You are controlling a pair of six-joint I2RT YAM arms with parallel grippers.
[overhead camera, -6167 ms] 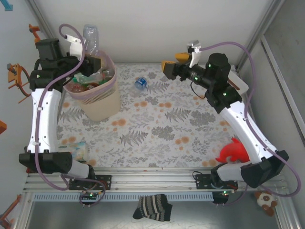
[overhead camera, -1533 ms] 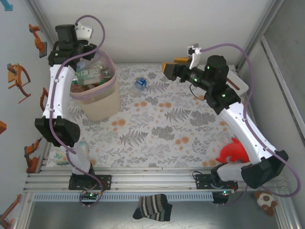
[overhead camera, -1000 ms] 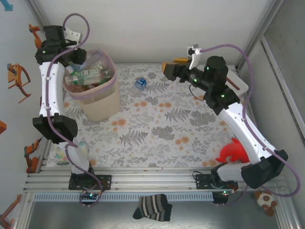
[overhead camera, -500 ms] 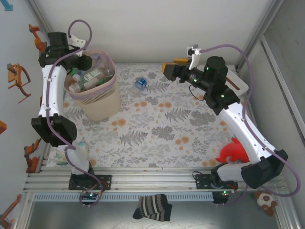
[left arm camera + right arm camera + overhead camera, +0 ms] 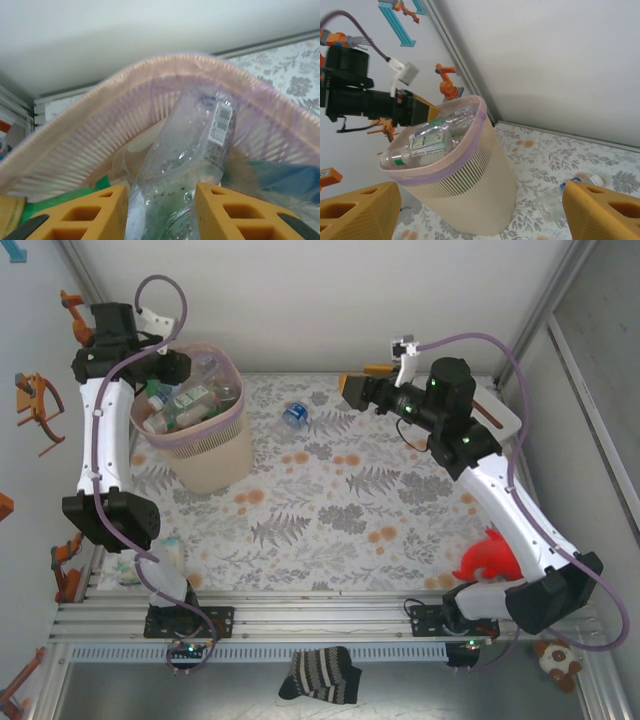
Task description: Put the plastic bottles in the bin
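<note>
The tall, pale pink, translucent ribbed plastic bin (image 5: 215, 455) stands far left on the floral-patterned table (image 5: 350, 510), heaped to its rim. The left gripper (image 5: 162, 210) sits at that rim, flanking a clear crushed plastic bottle (image 5: 200, 145) that leans on the inner wall; I cannot tell whether it is pinched or loose. The right gripper (image 5: 481, 200) hangs spread and empty. A bottle could slide off so high a pile, or a finger could snag the rim and tip the bin. A small blue-labelled bottle (image 5: 293, 414) lies on the table beside it. A pale object (image 5: 170, 555) by the left arm's base is too blurred to name.
</note>
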